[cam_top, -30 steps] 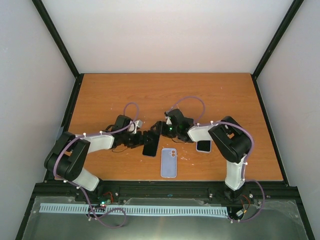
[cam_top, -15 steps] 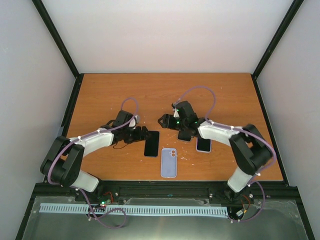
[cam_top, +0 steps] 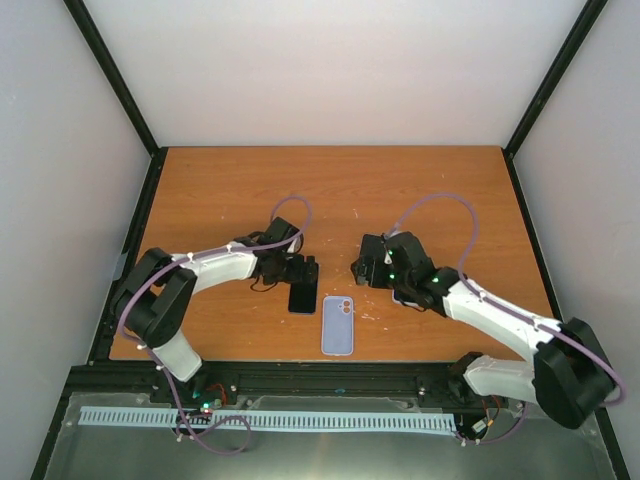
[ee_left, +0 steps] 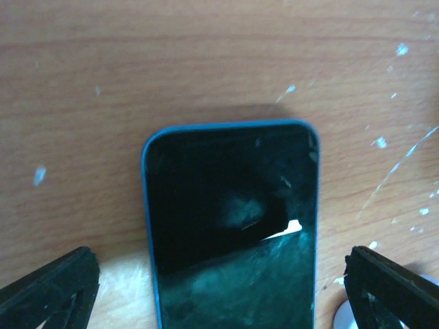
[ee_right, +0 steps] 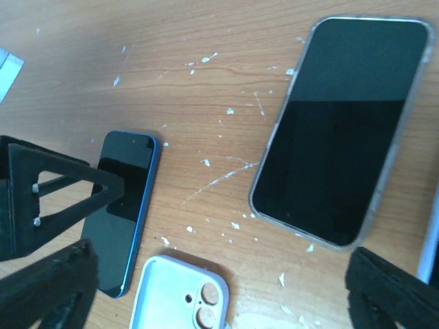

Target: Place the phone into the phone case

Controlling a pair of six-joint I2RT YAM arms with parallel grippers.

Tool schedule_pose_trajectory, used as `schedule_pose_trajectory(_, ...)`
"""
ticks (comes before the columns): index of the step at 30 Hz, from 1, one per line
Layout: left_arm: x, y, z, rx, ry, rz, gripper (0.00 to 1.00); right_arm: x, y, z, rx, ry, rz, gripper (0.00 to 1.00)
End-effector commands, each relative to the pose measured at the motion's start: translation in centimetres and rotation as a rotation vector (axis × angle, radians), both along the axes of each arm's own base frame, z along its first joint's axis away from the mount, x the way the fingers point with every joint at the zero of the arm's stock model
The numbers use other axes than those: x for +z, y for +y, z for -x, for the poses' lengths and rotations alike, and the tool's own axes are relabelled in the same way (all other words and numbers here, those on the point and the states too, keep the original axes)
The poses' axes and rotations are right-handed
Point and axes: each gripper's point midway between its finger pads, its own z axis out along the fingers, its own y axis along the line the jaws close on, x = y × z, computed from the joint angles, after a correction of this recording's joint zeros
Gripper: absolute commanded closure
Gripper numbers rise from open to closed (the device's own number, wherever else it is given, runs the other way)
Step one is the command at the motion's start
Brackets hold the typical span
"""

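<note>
From overhead: both arms reach in over the orange worktop (cam_top: 400, 190). The left fingers (cam_top: 303, 272) hang right at the far end of the phone (cam_top: 303, 298), which lies flat with its screen up. The right fingers (cam_top: 362, 268) sit well off to that phone's right. The pale phone case (cam_top: 338, 325) lies between the two sets of fingers and nearer the bases, just beside the phone. The phone is not in it. From this height it is hard to judge how wide either pair stands.

The left wrist camera settles that. The left fingers are spread wide, one tip at each lower corner. The phone (ee_left: 230, 219), with its blue rim and dark smudged glass, runs up the middle between them. There is bare wood on both sides, so neither finger touches it and nothing is gripped. The case does not show clearly here.

The right wrist camera shows the right fingers spread wide too, holding nothing. The phone case (ee_right: 182, 295) lies low between them, its camera cut-outs showing. The blue phone is just to its left, under one black finger of the left arm. Up to the right lies a second phone (ee_right: 343, 130) in a clear cover, partly hidden under the right gripper in the overhead view. White flecks (ee_right: 219, 178) are scattered over the wood.
</note>
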Motion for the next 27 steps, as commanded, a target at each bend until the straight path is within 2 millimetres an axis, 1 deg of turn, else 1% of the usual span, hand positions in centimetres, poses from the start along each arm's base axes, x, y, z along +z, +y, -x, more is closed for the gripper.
schedule_pose_trajectory(1, -0.6, -0.2, -0.2, -0.017, 0.011, -0.047, 0.02, 0.3, -2.1, 1.1, -0.043, -0.03, 0.034, 0.01)
schedule_pose_trajectory(8, -1.3, -0.4, 0.1, -0.03, 0.021, -0.115, 0.03, 0.6, -3.5, 1.9, -0.074, -0.063, 0.037, 0.0)
schedule_pose_trajectory(13, -1.4, -0.4, 0.8, -0.038, 0.031, -0.202, 0.04, 0.6, -3.8, 2.0, -0.074, -0.074, 0.042, 0.0)
schedule_pose_trajectory(18, -1.7, -1.0, 1.5, -0.049, 0.047, -0.232, 0.05, 0.4, -3.9, 2.0, -0.075, -0.075, 0.049, 0.0)
schedule_pose_trajectory(22, -2.2, -1.2, 1.8, -0.058, 0.057, -0.265, 0.05, 0.1, -4.4, 2.1, -0.091, -0.073, 0.06, 0.0)
schedule_pose_trajectory(27, -3.2, -1.4, 1.9, -0.064, 0.072, -0.291, 0.05, 0.2, -5.1, 2.2, -0.13, -0.083, 0.062, 0.0)
